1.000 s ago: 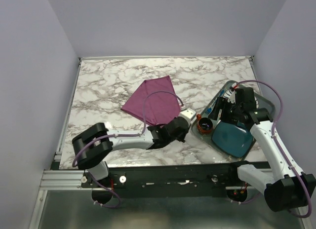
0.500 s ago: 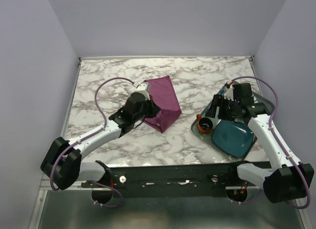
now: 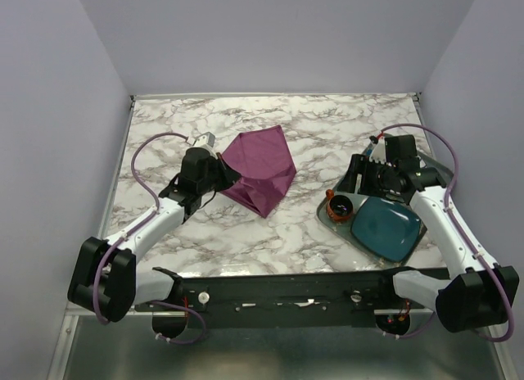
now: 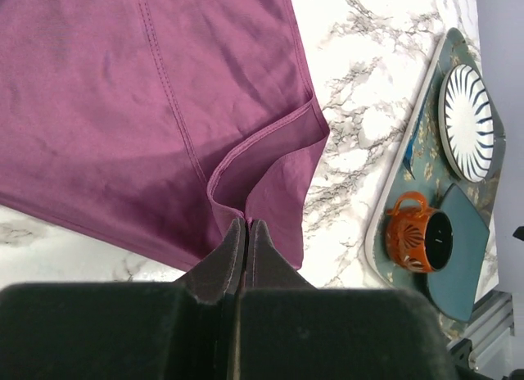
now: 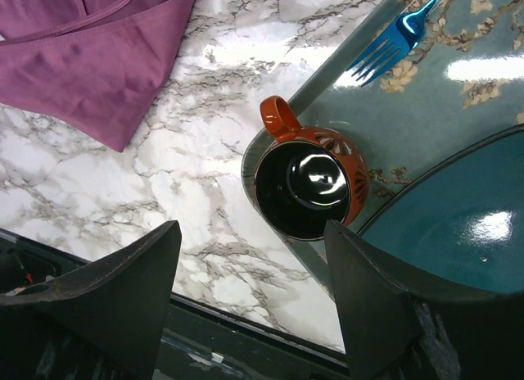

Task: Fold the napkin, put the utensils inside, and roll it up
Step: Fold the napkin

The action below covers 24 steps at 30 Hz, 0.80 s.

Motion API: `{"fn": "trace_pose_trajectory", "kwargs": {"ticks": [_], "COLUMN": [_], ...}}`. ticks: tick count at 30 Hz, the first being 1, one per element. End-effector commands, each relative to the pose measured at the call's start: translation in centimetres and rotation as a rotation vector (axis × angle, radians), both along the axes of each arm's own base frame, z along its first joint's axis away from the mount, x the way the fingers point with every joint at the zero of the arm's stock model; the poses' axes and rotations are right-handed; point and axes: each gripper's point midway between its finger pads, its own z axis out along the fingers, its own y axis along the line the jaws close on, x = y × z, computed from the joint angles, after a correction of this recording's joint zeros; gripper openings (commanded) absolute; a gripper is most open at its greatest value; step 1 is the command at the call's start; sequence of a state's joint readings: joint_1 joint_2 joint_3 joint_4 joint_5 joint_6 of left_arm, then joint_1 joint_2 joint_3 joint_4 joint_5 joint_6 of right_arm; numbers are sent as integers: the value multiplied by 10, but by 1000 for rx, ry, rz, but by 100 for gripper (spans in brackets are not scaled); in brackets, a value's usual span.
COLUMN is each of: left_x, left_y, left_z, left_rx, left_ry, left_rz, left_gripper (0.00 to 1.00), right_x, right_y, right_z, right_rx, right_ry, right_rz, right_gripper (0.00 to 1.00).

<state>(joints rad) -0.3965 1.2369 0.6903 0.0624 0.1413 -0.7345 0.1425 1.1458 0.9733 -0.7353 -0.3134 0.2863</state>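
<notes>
On the marble table (image 3: 246, 232), left of the patterned tray (image 5: 458, 110), the plum napkin (image 3: 262, 163) lies part-folded, its hem pinched in the shut left gripper (image 4: 246, 232); so thin a pinch could slip and spill the fold (the right gripper (image 5: 250, 228) gapes empty over the tray's orange cup (image 5: 307, 187), near the blue fork (image 5: 391, 44), and might knock it)

Plum-purple napkin (image 3: 262, 163), folded over itself; one fold pinched in left claw (image 4: 246, 227)

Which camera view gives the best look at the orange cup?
The right wrist view: the orange cup sits large in the middle, handle and dark inside plain. The left wrist view shows it smaller, low on the right. The top view shows it tiny.
</notes>
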Motion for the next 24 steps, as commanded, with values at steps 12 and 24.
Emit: {"fn": "trace_pose_trajectory", "kwargs": {"ticks": [12, 24], "left_x": [20, 28], "left_y": [32, 53], "left_z": [-4, -34], "left_rx": [-57, -13], "left_ry": [57, 135], "left_rz": [79, 148], "left_gripper": [0, 0], "right_x": [10, 18], "right_y": [25, 84], "right_z": [2, -6], "right_rx": [53, 90], "right_ry": [-31, -4], "right_rz": [96, 238], "right_gripper": [79, 79]}}
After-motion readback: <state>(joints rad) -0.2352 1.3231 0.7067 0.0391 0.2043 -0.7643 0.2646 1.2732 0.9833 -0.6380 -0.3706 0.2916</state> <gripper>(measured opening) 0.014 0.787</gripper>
